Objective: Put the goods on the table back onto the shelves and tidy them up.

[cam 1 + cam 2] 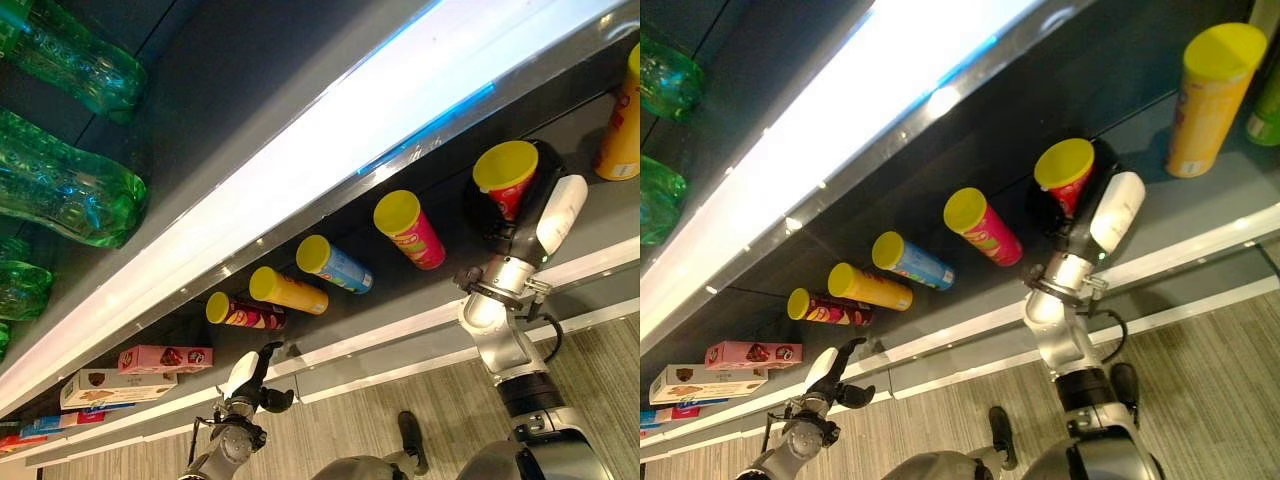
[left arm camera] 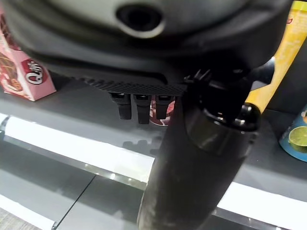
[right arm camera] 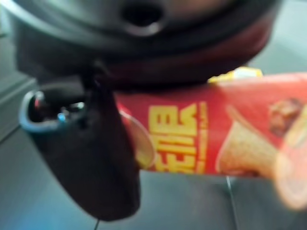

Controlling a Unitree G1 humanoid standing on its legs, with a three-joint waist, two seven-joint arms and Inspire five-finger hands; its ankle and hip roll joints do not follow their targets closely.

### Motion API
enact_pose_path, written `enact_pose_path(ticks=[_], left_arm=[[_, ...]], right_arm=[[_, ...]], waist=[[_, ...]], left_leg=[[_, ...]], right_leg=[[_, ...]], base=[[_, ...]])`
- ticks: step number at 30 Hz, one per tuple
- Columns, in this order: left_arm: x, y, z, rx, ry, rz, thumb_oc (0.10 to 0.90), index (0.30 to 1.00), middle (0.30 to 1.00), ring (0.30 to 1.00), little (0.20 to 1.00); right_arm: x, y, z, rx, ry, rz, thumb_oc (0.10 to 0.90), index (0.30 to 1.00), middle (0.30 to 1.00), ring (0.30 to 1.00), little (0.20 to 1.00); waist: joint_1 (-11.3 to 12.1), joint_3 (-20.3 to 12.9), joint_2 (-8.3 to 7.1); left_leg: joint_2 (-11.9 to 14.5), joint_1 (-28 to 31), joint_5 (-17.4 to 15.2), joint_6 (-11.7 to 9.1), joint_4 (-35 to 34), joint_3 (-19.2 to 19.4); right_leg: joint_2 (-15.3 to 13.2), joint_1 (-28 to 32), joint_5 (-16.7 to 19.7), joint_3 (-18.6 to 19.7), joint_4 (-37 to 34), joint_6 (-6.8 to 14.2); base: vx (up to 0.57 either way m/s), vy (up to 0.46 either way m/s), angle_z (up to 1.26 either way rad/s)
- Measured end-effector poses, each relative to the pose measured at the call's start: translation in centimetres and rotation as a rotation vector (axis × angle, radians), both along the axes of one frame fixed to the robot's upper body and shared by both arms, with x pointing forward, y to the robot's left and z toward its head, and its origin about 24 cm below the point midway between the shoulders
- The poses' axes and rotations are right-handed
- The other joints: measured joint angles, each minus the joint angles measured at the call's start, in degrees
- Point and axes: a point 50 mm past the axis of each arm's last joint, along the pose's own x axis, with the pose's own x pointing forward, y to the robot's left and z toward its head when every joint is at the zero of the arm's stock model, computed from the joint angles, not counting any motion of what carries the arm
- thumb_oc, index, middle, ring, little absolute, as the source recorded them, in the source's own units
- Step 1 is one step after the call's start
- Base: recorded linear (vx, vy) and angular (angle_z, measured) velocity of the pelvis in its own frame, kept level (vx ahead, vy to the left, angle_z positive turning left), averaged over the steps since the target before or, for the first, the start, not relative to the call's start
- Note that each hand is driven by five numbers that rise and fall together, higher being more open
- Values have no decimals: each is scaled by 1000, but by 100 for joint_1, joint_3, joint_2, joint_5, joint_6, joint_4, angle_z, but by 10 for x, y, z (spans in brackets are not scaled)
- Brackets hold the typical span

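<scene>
Gripping a red can (image 1: 508,180) with a yellow lid, the right hand (image 1: 520,215) has its fingers curled round the can's body at the shelf (image 1: 600,215), the lid standing clear past them. The left hand (image 1: 250,375) hangs by the shelf edge, fingers loosely apart and holding nothing, with a dark red can (image 1: 245,312) standing just beyond its fingertips.

Your right hand (image 1: 505,215) is a dark, glossy shell, with a white cover on the back of the hand. Behind it sits a silver-grey wrist collar, then a black forearm cuff. Your left hand (image 1: 250,380) is also dark, with slender black fingers (image 2: 138,108) and a white-covered back.
</scene>
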Motion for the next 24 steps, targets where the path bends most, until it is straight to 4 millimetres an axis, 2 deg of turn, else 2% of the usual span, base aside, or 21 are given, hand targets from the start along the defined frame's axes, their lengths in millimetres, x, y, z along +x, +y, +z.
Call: enact_pose_path(ticks=[4,5,6,8,10,12,19,24], left_arm=[[3,-2,3,-8,-18,-5,800,900,900,900,900],[3,-3,4,-9,-22,-6,800,900,900,900,900],[4,-3,4,-10,-24,-7,800,900,900,900,900],[4,-3,5,-10,-26,-7,800,900,900,900,900],[7,-3,6,-9,-33,-8,800,900,900,900,900],[11,-4,9,-10,-46,-9,800,900,900,900,900],[15,-4,11,-3,-59,-8,800,900,900,900,900],[15,-3,11,1,-64,-2,800,900,900,900,900]], right_arm=[[-1,0,1,3,-9,-1,400,300,300,300,300],[-1,0,1,2,-9,-1,535,502,502,502,502],[-1,0,1,2,-9,2,800,900,900,900,900],[-5,1,0,1,-9,10,800,900,900,900,900],[-20,9,-13,-1,12,56,800,900,900,900,900],[-21,11,-18,-7,40,75,800,900,900,900,900],[-22,8,-14,-11,26,67,800,900,900,900,900],[-27,14,0,-9,-40,95,800,900,900,900,900]], waist=[[3,-2,2],[3,-2,2],[2,-2,2],[-2,-3,3],[-24,-2,2],[-57,-1,1],[-161,31,-37],[-173,90,-104]], left_leg=[[-3,-5,2,-2,0,-30],[-4,-5,2,-2,0,-55],[-4,-5,4,-4,0,-73],[-5,-8,6,-8,1,-76],[-13,-7,35,-54,1,-75],[-28,0,60,-91,2,-76],[-27,41,65,-89,1,-67],[-27,86,66,-89,1,-50]], right_leg=[[-11,14,5,-33,1,-8],[-13,18,4,-40,1,-7],[-16,22,4,-48,1,-6],[-22,27,1,-74,2,-4],[-35,45,-9,-102,2,-3],[-51,54,-9,-98,3,-3],[-37,79,-15,-64,2,5],[-29,84,-15,7,2,5]], base=[[7,3,2],[8,4,4],[0,0,0],[1,5,2],[-6,10,4],[0,0,0],[-1,-1,-1],[-13,-7,-6]])
